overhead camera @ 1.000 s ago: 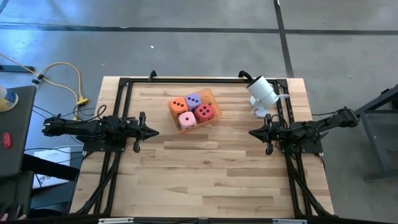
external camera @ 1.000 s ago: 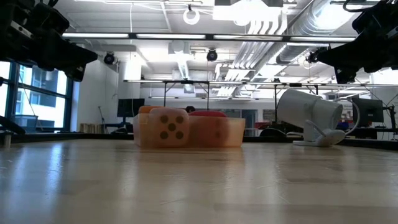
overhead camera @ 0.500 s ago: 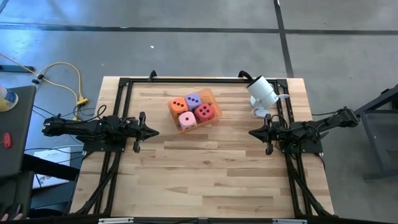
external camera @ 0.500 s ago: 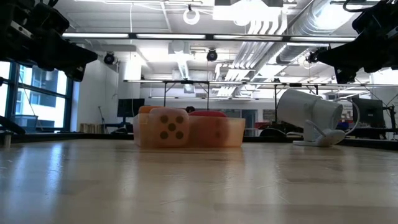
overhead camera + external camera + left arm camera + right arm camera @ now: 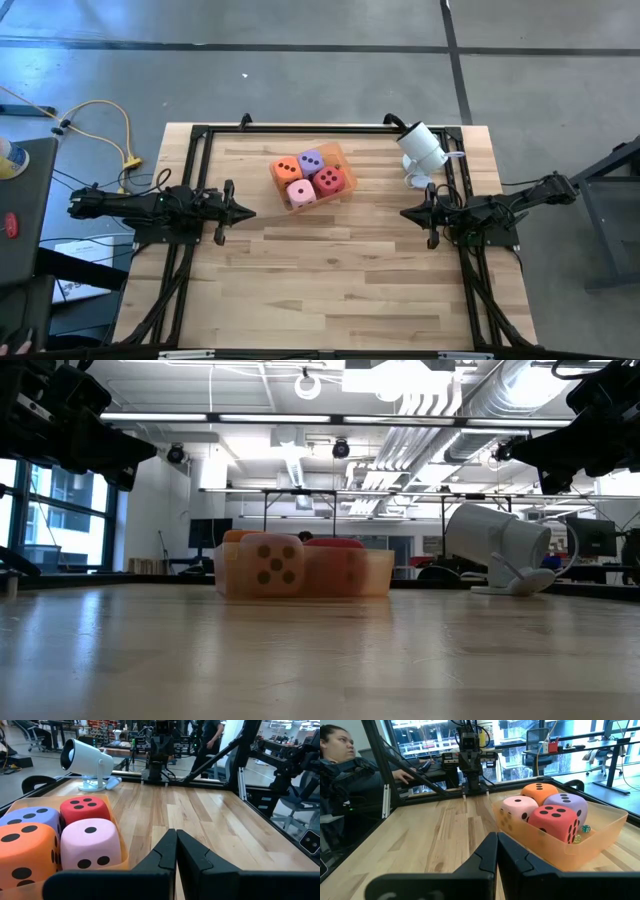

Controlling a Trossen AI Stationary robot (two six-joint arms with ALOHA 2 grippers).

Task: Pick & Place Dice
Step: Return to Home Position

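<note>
Four foam dice sit packed together in a translucent orange tray [image 5: 343, 163] on the far middle of the table: orange [image 5: 286, 169], purple [image 5: 311, 160], pink [image 5: 301, 191] and red [image 5: 330, 180]. The low view shows the tray [image 5: 378, 572] with the pink die [image 5: 271, 565] at its front. My left gripper [image 5: 250, 212] is shut and points level at the table's left side, clear of the tray. My right gripper [image 5: 404, 213] is shut and points level at the right side, also clear of it.
A white lamp [image 5: 421, 146] on a stand sits at the far right, near my right arm. Black frame rails [image 5: 200, 135] run along the table's edges. Bare wood lies between the grippers and toward the near edge. A seated person [image 5: 340, 760] shows beyond the left side.
</note>
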